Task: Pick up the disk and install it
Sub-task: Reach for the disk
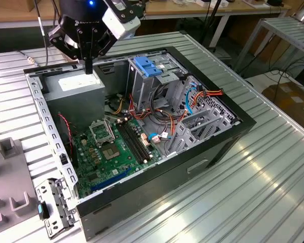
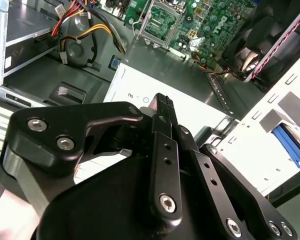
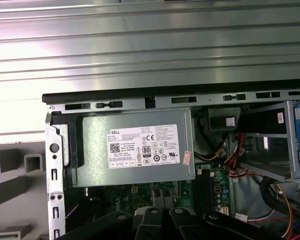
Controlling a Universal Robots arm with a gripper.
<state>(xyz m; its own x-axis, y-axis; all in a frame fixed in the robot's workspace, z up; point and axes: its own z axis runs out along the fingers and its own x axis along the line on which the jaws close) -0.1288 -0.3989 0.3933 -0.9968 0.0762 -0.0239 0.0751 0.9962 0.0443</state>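
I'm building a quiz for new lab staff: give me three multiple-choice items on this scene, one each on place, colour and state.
1. The gripper hangs over: A the power-supply box; B a keyboard; C a monitor.
2. The latch atop the drive cage is: A red; B blue; C green.
3. The computer case is: A sealed; B open, motherboard exposed; C wrapped in plastic.
Answers: 1 A, the grey stickered box lies right beneath it; 2 B, it is blue plastic; 3 B, the green board shows inside.
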